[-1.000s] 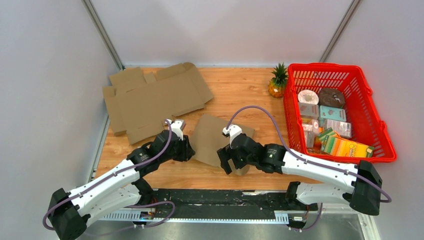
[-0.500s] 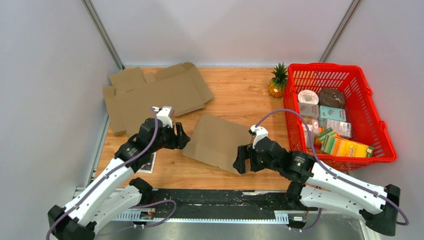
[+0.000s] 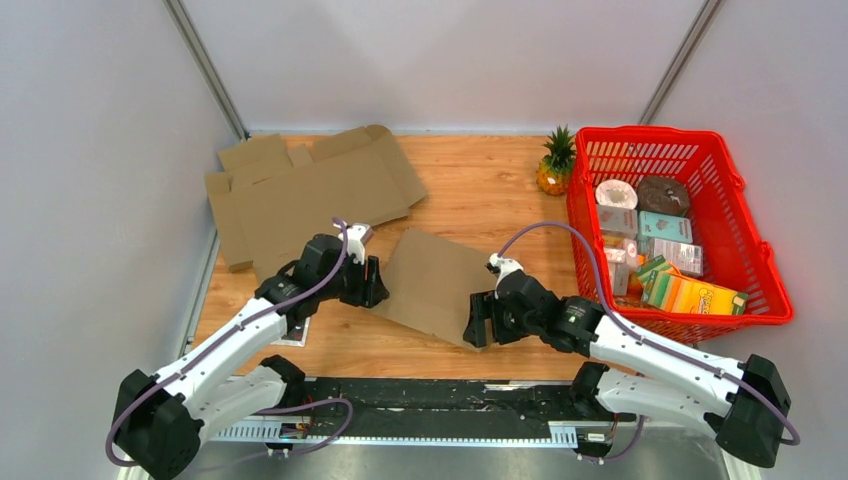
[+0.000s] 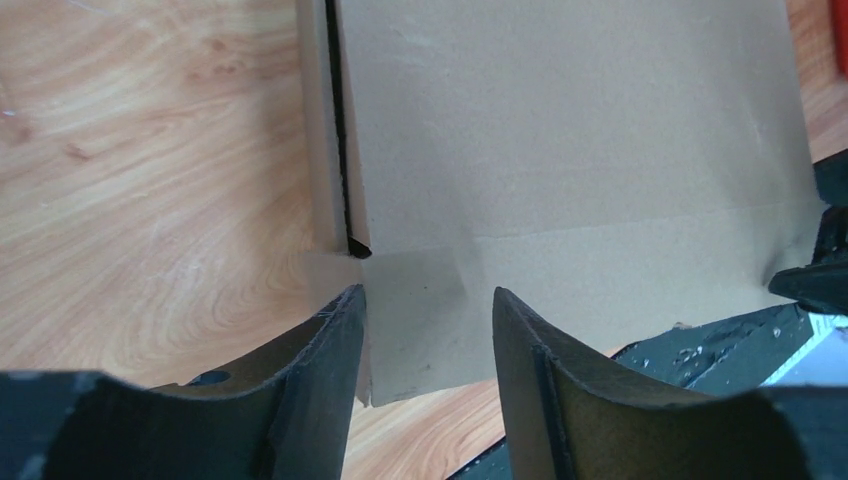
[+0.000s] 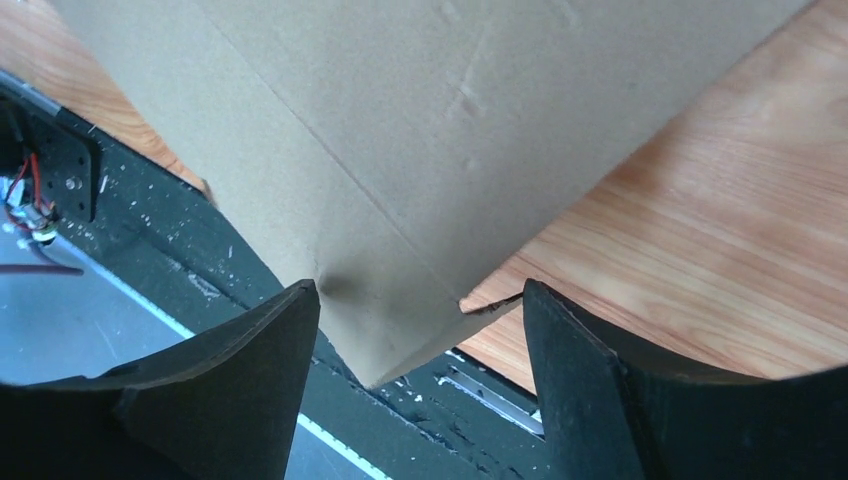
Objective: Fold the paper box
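The paper box (image 3: 435, 283) is a brown cardboard box standing in the middle of the wooden table. My left gripper (image 3: 372, 283) is at its left edge, open. In the left wrist view a corner flap of the cardboard (image 4: 560, 130) lies in the gap of the left gripper (image 4: 425, 330), with the fingers (image 4: 330, 350) apart. My right gripper (image 3: 478, 325) is at the box's near right corner, open. In the right wrist view that corner of the cardboard (image 5: 400, 130) is near the table edge, in the gap of the right gripper (image 5: 418, 320).
A larger unfolded cardboard sheet (image 3: 310, 195) lies at the back left. A red basket (image 3: 752, 235) full of groceries stands at the right, with a small pineapple (image 3: 555, 162) beside it. The black rail (image 3: 430, 395) runs along the near table edge.
My right gripper has shifted slightly to the cardboard's near right corner and narrowed a little. The left gripper swung out to the left, then came back to the left edge.
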Motion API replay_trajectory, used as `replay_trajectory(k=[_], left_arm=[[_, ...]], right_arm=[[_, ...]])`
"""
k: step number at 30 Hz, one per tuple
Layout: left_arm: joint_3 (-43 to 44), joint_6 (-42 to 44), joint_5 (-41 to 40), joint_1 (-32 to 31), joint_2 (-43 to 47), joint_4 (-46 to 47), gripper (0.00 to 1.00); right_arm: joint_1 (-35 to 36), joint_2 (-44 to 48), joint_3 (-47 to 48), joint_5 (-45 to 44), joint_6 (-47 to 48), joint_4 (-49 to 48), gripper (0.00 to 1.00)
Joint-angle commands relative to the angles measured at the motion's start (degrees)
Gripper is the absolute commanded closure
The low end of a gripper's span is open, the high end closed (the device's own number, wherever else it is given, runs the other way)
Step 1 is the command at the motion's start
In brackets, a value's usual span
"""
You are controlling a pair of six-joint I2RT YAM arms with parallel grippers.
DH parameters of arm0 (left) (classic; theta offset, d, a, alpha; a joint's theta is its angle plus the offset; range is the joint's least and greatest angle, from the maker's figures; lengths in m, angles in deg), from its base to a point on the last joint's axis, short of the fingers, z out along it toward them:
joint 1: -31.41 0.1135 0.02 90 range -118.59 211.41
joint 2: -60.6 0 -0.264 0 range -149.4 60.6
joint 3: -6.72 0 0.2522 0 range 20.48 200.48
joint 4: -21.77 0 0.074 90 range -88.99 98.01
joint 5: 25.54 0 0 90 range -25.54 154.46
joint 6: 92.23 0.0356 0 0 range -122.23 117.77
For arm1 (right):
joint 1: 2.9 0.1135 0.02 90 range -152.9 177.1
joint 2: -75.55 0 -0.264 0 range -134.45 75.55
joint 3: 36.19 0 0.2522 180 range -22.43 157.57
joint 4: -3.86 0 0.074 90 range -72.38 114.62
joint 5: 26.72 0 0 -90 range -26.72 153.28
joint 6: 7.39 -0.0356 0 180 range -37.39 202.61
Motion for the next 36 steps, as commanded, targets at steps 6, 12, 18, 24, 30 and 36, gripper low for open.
replay_trajectory(k=[6, 12, 18, 24, 30, 36], left_arm=[[-6.41, -4.19, 9.78, 0.19, 1.26, 5.87, 0.52], [-7.82, -6.74, 10.83, 0.19, 7.4, 3.06, 0.53], [-9.31, -10.43, 14.08, 0.19, 9.97, 5.15, 0.52], [-7.74, -10.88, 11.55, 0.19, 10.49, 1.4, 0.53], [-4.66, -9.91, 4.43, 0.19, 16.11, -3.54, 0.47], [-0.18, -7.46, -1.46, 0.19, 10.95, -4.07, 0.43]], right_arm=[[-0.9, -2.98, 0.13, 9.4, -1.36, -5.85, 0.3], [-2.92, -5.8, 0.13, 16.61, -2.15, -5.59, 0.35], [-6.69, -9.58, -0.05, 22.85, -0.04, -6.02, 0.35], [-9.34, -11.16, 2.23, 19.18, 3.81, -2.88, 0.34], [-9.25, -6.79, 4.35, 15.74, 6.11, 5.04, 0.29], [-10.39, -6.68, 5.58, 8.54, 7.16, 4.79, 0.23]])
